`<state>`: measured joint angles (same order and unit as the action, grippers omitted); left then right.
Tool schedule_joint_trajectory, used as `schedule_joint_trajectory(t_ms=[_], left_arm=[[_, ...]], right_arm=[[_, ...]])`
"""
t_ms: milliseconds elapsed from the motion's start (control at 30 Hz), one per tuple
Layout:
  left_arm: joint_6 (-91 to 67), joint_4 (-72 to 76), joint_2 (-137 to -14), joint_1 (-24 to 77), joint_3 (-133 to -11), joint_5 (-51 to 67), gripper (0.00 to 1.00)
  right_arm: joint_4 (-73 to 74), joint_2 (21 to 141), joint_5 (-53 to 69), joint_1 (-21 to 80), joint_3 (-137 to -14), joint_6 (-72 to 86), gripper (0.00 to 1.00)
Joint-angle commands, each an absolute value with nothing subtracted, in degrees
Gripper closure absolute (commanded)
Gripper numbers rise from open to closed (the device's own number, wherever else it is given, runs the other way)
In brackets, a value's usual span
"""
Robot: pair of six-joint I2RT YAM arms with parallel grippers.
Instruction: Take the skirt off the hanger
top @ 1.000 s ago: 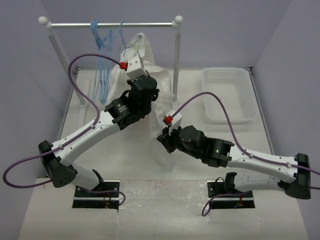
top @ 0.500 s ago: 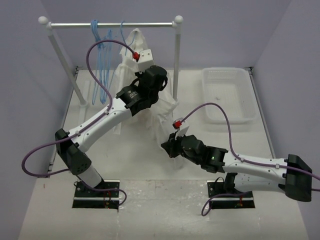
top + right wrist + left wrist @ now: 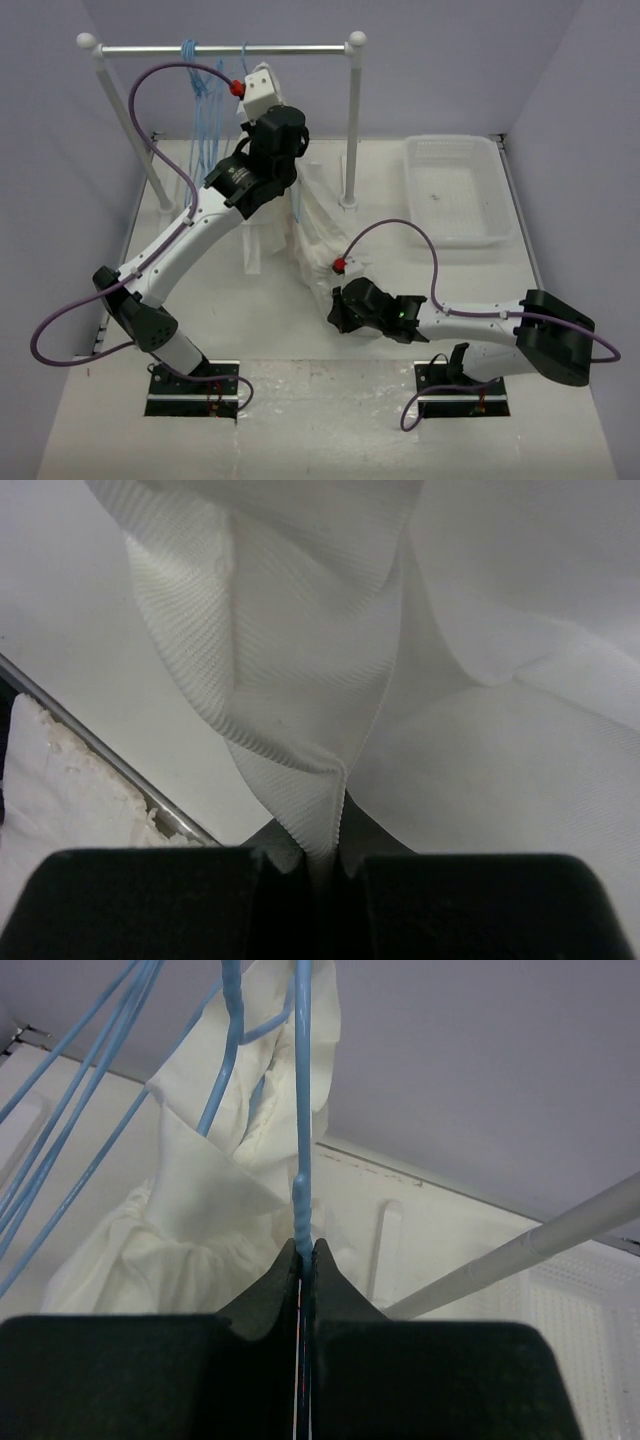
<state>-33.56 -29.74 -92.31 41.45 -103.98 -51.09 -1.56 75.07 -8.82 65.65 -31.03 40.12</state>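
The white skirt (image 3: 315, 225) stretches from under the rail down toward the near side of the table. In the left wrist view it (image 3: 220, 1210) bunches around the light-blue hanger (image 3: 302, 1110). My left gripper (image 3: 260, 78) is high up by the rail, its jaws shut on the hanger's wire (image 3: 303, 1250). My right gripper (image 3: 335, 303) is low over the table and shut on a fold of the skirt's lower edge (image 3: 325, 855), and the ribbed cloth (image 3: 300, 680) pulls away from it.
The clothes rack's rail (image 3: 225, 48) and right post (image 3: 352, 120) stand at the back. Several other blue hangers (image 3: 200, 120) hang at the rail's left. A white basket (image 3: 455, 190) sits at the back right.
My left arm has risen toward the rail with the hanger. My right gripper has pulled the skirt's lower edge down and toward the near edge, drawing the cloth out.
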Motion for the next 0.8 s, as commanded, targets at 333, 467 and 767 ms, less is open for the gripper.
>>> schedule_joint_trajectory(t_ms=[333, 467, 767], left_arm=[[-29.71, -22.13, -81.83, 39.2, -100.92, -37.37, 1.0], [-31.2, -23.47, -76.04, 39.29, -92.57, -28.42, 1.0], [-28.39, -30.23, -73.48, 40.25, -88.86, -18.46, 1.0]], right_arm=[[17.13, 65.22, -11.68, 66.88, -41.03, 35.07, 1.0], [20.12, 61.97, -13.18, 65.48, -45.7, 35.86, 0.78], [23.02, 53.44, -17.05, 64.51, -45.0, 35.51, 0.01]])
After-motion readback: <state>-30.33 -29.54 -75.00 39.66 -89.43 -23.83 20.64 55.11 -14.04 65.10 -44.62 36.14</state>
